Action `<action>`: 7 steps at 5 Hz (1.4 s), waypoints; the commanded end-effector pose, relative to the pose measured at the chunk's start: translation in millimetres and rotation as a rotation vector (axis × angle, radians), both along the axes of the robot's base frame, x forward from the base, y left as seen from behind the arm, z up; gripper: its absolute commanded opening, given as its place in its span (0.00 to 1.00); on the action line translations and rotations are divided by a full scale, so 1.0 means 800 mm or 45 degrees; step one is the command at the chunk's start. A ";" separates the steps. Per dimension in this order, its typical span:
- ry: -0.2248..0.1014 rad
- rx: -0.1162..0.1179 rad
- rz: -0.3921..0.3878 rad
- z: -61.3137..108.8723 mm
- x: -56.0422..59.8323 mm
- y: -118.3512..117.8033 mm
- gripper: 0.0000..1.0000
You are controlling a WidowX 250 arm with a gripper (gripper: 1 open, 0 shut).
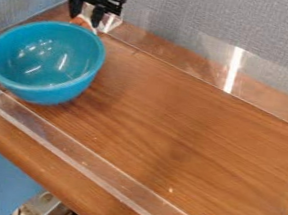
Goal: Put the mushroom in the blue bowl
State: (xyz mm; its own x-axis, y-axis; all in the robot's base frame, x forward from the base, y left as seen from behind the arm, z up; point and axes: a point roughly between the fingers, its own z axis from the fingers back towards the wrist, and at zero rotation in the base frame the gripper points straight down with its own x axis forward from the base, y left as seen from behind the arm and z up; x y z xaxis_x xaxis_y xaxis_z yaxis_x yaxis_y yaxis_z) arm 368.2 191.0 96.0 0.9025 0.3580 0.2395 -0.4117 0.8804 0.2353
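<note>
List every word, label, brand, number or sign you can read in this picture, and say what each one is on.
None can be read. The blue bowl, the wooden table, the clear plastic wall and the hand show no lettering, labels or numbers at this picture size.

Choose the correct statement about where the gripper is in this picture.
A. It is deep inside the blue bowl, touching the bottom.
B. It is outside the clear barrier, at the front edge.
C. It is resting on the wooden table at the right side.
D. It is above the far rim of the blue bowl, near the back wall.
D. The gripper hangs in the air over the far edge of the blue bowl, close to the grey wall, with a small orange-brown object between its fingers.
</note>
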 end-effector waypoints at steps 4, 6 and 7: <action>-0.056 0.064 0.070 0.029 -0.004 -0.006 1.00; -0.066 0.043 0.070 0.028 0.009 -0.008 1.00; -0.065 0.033 0.062 0.026 0.017 -0.011 1.00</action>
State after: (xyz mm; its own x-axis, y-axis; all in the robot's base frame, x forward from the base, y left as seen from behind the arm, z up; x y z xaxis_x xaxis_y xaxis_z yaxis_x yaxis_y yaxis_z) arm 372.8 182.7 92.3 0.8852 0.4062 0.2270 -0.4556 0.8555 0.2460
